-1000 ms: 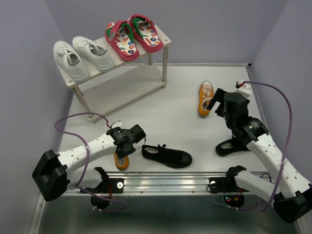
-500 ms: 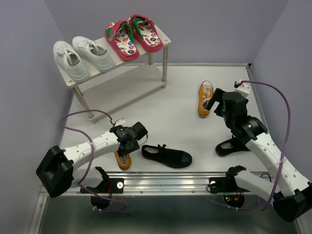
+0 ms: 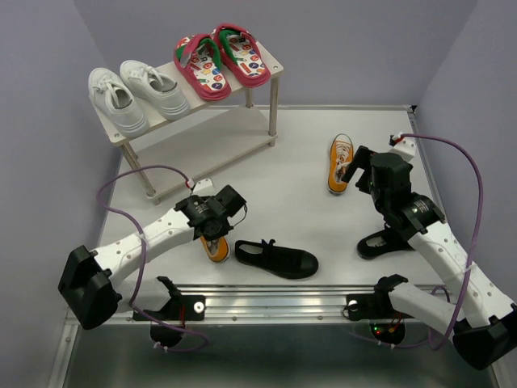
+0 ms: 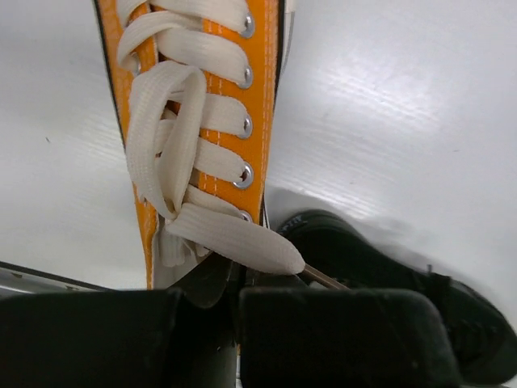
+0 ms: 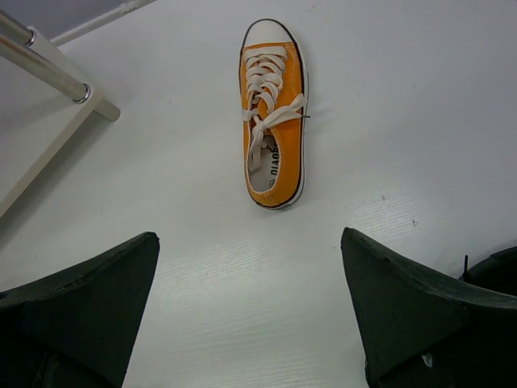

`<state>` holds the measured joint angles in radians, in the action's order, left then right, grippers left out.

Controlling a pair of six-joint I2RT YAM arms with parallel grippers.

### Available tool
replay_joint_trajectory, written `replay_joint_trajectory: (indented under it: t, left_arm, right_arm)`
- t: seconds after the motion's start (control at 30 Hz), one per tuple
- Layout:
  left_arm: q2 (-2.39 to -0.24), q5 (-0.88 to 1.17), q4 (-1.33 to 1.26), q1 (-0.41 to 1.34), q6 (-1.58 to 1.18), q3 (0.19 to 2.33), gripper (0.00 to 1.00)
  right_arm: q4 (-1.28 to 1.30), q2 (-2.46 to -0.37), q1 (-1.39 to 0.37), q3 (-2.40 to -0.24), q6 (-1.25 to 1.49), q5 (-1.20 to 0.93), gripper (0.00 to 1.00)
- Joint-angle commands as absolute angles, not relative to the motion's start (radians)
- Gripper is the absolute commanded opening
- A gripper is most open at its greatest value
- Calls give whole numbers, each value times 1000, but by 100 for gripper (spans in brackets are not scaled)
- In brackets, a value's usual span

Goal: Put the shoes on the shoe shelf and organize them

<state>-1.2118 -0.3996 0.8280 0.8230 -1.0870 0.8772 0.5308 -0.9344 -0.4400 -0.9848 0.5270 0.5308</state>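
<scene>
The shoe shelf (image 3: 212, 145) stands at the back left. Its top board holds the white sneakers (image 3: 133, 93) and the red flip-flops (image 3: 220, 58). My left gripper (image 3: 216, 234) is shut on the heel end of an orange sneaker (image 3: 216, 250), whose white laces fill the left wrist view (image 4: 202, 121) above the gripper (image 4: 230, 323). A black strap shoe (image 3: 276, 259) lies just to its right. My right gripper (image 3: 353, 174) is open and empty just behind the second orange sneaker (image 3: 340, 162), which lies ahead of it in the right wrist view (image 5: 273, 121).
A second black shoe (image 3: 376, 242) lies partly under my right arm and shows at the right wrist view's edge (image 5: 497, 271). The shelf's lower board is bare. A shelf leg (image 5: 48, 73) shows at upper left. A metal rail (image 3: 275, 295) runs along the near edge.
My left gripper has moved up and toward the back, carrying the orange sneaker away from the front rail. The right arm has barely moved.
</scene>
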Motion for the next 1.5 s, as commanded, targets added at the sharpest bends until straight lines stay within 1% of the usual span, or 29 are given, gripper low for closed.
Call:
replay_joint_trajectory:
  t: [0.0,0.17,0.3,0.43,0.63,0.93,1.47]
  left_arm:
    - [-1154,-561,876,821,-986,1075,0]
    - [-1210,-684,963,812,-939,1221,0]
    - [-1249,-742,911,721,-841,1246,0]
    - [-1258,-768,783,631,-726,1246,0]
    - [-1289,-736,620,535,-594,1217,0]
    - [-1345,-699,463,416,-532,1167,0]
    - [-1391,-704,330,376,-546,1091,0]
  right_arm:
    - [483,-919,-439,-1006,514,538,100]
    - [485,-907,-439,-1006,512,541,100]
    - [485,-908,-439,-1011,505,543,100]
    - [492,-905,-439,-1022,497,548,100]
    - [497,-907,-439,-1025,488,552,100]
    - [503,-908,-439,-1029,486,558,100]
    - [509,-916,-439,-1020,494,566,100]
